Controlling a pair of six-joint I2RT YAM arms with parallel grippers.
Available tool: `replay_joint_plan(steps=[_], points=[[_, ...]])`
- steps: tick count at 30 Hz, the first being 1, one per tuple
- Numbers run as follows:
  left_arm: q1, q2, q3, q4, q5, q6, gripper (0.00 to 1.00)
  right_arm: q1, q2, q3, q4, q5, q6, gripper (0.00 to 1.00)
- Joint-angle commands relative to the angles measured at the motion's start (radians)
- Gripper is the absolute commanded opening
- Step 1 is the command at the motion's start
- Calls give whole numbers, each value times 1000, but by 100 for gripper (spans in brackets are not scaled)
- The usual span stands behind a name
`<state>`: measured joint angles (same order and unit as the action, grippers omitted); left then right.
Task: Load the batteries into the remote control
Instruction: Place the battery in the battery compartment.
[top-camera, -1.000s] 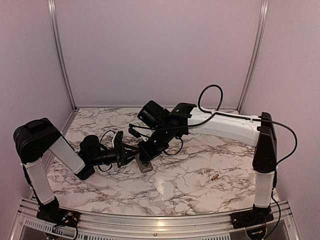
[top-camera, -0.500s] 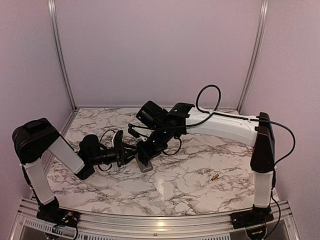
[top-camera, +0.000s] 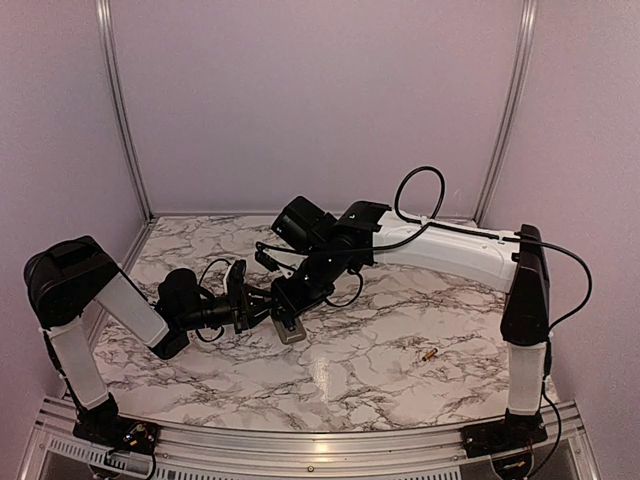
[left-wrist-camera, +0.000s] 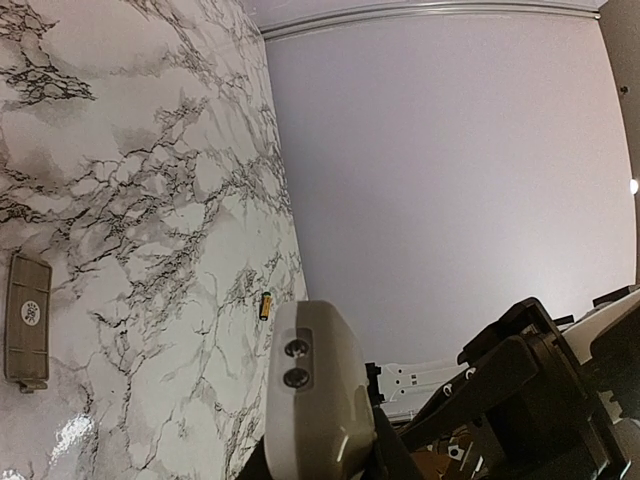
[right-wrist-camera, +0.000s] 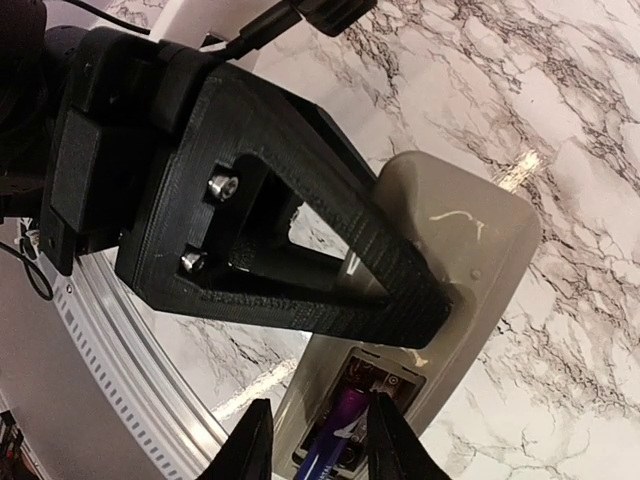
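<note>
From above, we see the left jaws clenched on the remote control (top-camera: 290, 331), low over the marble counter (top-camera: 380, 390) at centre left of the frame; the right jaws hang directly over the remote, and we cannot tell from here whether they touch it; 1 gold battery (top-camera: 428, 355) lies alone on the counter, well apart toward the lower right.

In the left wrist view, the remote's greyish back rises from the bottom edge with 2 screws (left-wrist-camera: 295, 363) showing; the gold battery lies on the counter just left of its tip in the frame; a grey rectangular panel (left-wrist-camera: 27, 320) lies flat at the left edge.

In the right wrist view, the remote's open compartment at bottom centre holds 1 dark battery (right-wrist-camera: 340, 440); the right jaws' 2 fingertips (right-wrist-camera: 252, 445) stand on either side of it, parted and released rather than pinching; a black finger (right-wrist-camera: 330, 290) of the left jaws presses across the remote's back.
</note>
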<state>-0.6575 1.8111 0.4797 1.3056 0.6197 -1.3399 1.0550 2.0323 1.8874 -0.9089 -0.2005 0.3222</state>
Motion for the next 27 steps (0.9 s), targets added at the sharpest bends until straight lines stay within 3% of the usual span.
replay_joint_plan(steps=[1,11,18,27], points=[[-4,-34,20,468,10,4,0,7,6,40,-38,12,-3,32],[-4,-64,36,473,52,-16,0,7,-101,-24,29,-8,-65,35],[-3,-81,45,472,96,-37,0,3,-222,-111,79,14,-158,44],[-4,-114,51,466,123,-49,0,4,-377,-267,177,-47,-317,42]])
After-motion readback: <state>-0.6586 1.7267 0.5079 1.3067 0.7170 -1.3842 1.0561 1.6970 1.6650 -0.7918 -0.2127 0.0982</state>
